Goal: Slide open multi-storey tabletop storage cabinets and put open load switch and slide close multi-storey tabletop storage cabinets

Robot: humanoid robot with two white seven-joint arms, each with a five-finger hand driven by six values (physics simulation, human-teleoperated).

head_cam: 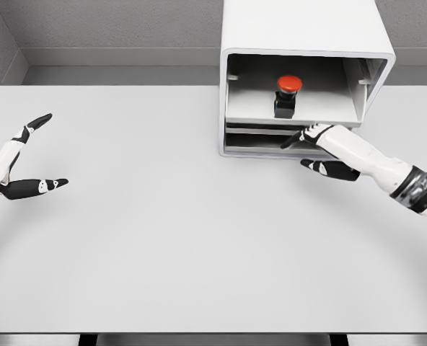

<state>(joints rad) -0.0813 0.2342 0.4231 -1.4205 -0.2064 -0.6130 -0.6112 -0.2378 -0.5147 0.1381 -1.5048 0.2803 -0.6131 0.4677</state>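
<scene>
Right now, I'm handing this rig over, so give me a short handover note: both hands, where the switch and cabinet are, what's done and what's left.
Left hand: open, holding nothing, over the table's left edge.
Right hand: at the cabinet's lower front, fingers against the drawer edge, not clearly gripping anything.
Load switch with its red button: standing upright inside the cabinet's open upper compartment.
Done: the switch is in the cabinet.
Left: the upper compartment still looks open; slide it closed, then withdraw the right hand.
</scene>
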